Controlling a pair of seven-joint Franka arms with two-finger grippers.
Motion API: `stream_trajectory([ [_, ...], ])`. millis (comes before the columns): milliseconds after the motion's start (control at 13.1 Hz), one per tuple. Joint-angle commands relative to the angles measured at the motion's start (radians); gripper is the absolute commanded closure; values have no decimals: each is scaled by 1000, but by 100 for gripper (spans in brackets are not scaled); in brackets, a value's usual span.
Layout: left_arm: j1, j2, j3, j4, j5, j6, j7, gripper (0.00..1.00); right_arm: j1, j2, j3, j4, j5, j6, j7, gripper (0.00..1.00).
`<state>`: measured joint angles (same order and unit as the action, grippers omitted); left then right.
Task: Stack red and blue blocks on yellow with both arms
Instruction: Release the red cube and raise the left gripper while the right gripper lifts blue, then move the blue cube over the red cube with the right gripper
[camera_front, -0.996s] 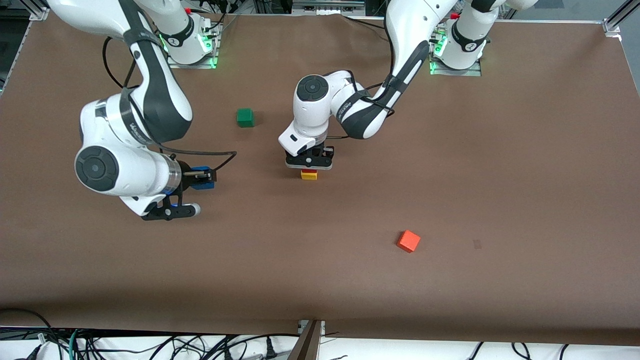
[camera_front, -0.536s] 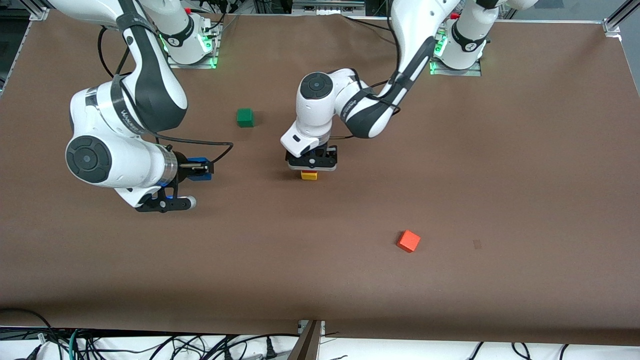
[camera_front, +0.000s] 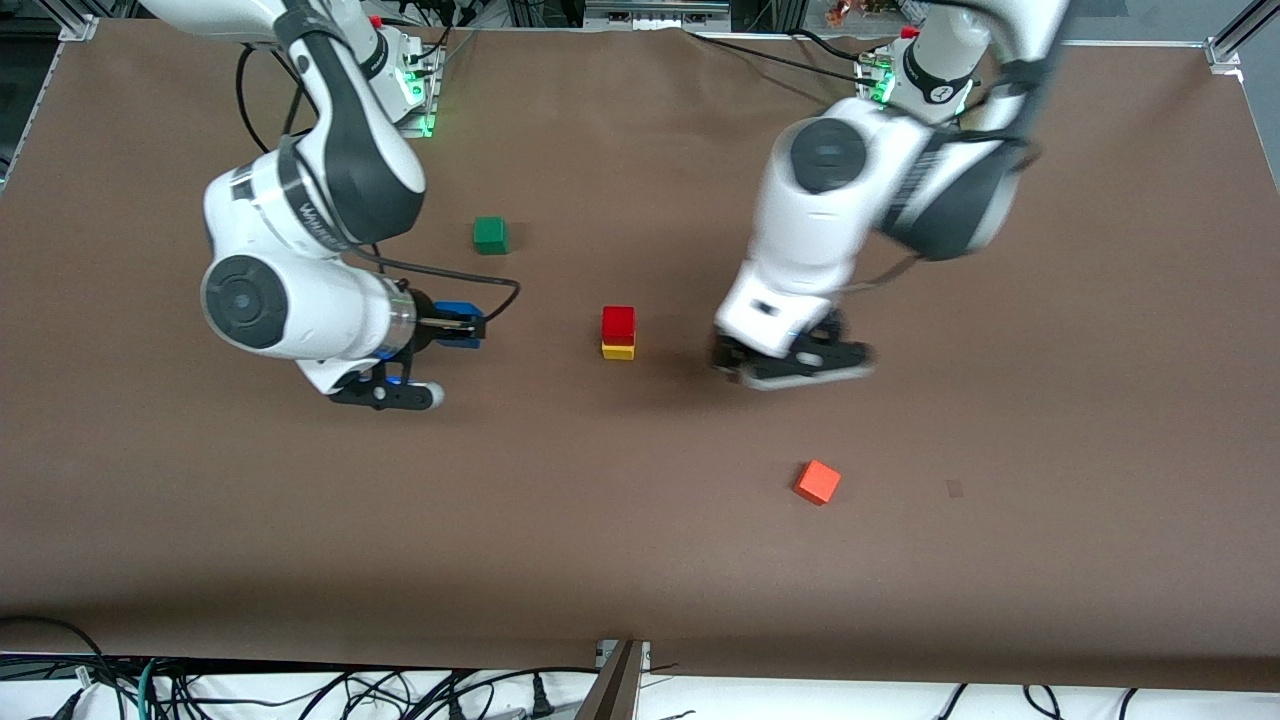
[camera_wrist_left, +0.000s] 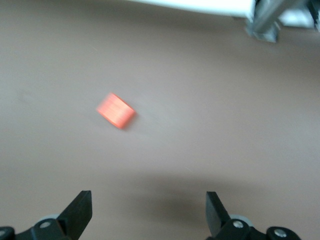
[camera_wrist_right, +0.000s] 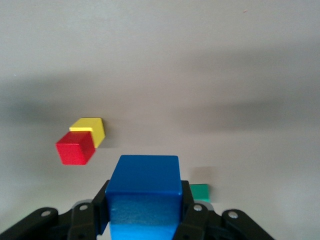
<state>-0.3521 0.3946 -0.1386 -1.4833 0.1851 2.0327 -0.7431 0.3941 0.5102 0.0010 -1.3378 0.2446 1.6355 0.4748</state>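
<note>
The red block (camera_front: 618, 323) sits on the yellow cube (camera_front: 618, 351) in the middle of the table; both also show in the right wrist view, red block (camera_wrist_right: 75, 148) and yellow cube (camera_wrist_right: 92, 128). My right gripper (camera_front: 462, 326) is shut on the blue block (camera_front: 457, 309), held above the table beside the stack toward the right arm's end. In the right wrist view the blue block (camera_wrist_right: 144, 192) fills the space between the right gripper's (camera_wrist_right: 144, 220) fingers. My left gripper (camera_front: 795, 365) hangs open and empty beside the stack toward the left arm's end; the left gripper (camera_wrist_left: 148, 215) holds nothing.
A green cube (camera_front: 490, 235) lies farther from the front camera than the stack, toward the right arm's end, and shows as the green cube (camera_wrist_right: 200, 191). An orange-red cube (camera_front: 818, 482) lies nearer the camera, under the left gripper's view as the orange-red cube (camera_wrist_left: 116, 110).
The left gripper opened, left the red block on the yellow cube, rose and swung toward the left arm's end. The right arm carried the blue block closer to the stack.
</note>
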Motion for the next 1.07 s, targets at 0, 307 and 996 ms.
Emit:
stream_trajectory([
  [0, 157, -106, 6, -44, -99, -78, 141, 0, 89, -5, -3, -55, 16, 84, 144, 69],
  [307, 284, -213, 92, -43, -154, -278, 533, 0, 219, -4, -4, -162, 6, 265, 321, 69],
  [996, 361, -263, 155, -29, -154, -419, 702, 0, 342, 59, -4, -164, -168, 320, 308, 64],
])
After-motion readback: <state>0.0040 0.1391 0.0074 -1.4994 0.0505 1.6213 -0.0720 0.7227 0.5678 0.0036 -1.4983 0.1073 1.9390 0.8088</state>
